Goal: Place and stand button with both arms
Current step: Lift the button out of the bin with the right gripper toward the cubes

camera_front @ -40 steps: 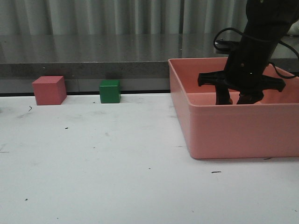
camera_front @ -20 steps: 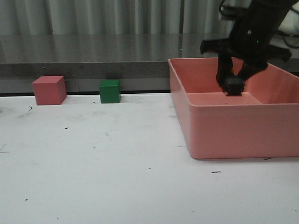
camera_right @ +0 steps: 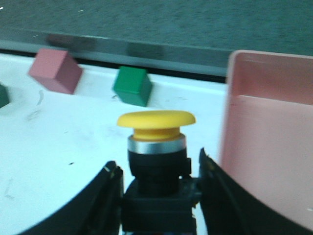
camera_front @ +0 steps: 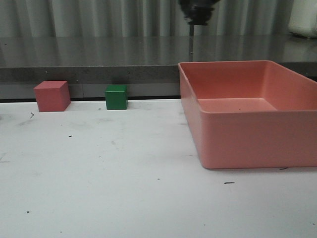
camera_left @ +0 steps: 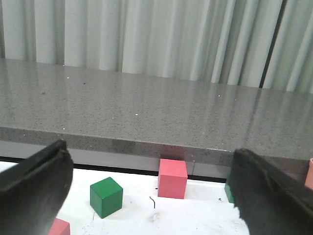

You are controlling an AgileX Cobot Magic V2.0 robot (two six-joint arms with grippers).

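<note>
Grey curtains backed the table (camera_front: 99,173). Right gripper (camera_right: 159,196) pinched the button (camera_right: 156,147) upright; left gripper (camera_left: 146,196) gaped empty. Lowering it level, clear of the bin (camera_front: 247,144), seemed wise

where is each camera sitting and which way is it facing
Front view: low over the table, facing forward at the bin and both cubes; only a dark bit of the right gripper shows at the top edge.
Left wrist: on the left gripper, looking level toward the counter; both open fingers show.
Right wrist: on the right gripper, looking down over the held button.
All three views share the green cube and pink cube.
</note>
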